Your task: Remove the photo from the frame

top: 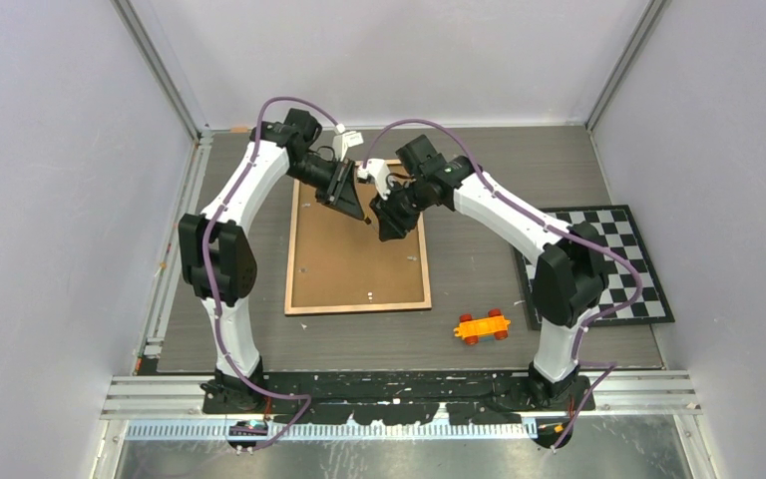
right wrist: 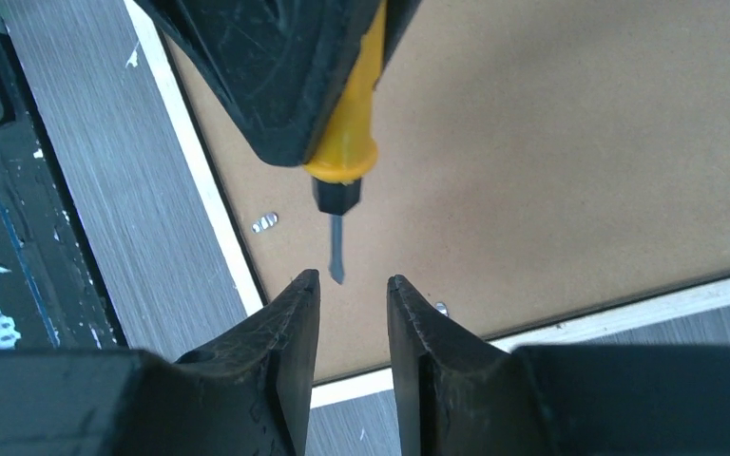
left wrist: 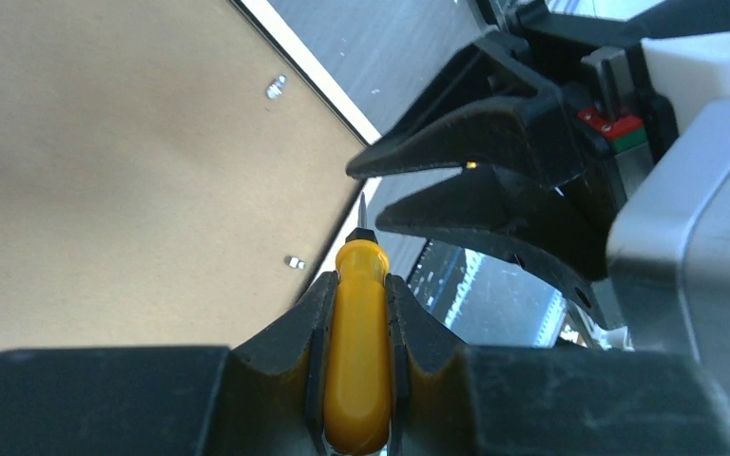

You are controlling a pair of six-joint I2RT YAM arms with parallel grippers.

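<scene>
The frame [top: 359, 261] lies face down on the table, showing its brown back board [left wrist: 105, 171] and light wooden rim [right wrist: 580, 328]. The photo is hidden under the board. My left gripper [top: 356, 208] is shut on a yellow-handled screwdriver [left wrist: 359, 351] over the frame's far half. The screwdriver's blade [right wrist: 336, 252] points at my right gripper [right wrist: 352, 280]. That gripper is open and empty, just short of the blade tip, and also shows in the top view [top: 389, 228]. Small metal tabs [right wrist: 264, 223] sit along the board's edge.
A black-and-white checkerboard mat [top: 608, 264] lies at the right of the table. An orange toy car [top: 482, 326] stands to the right of the frame's near right corner. Grey walls close in both sides and the back.
</scene>
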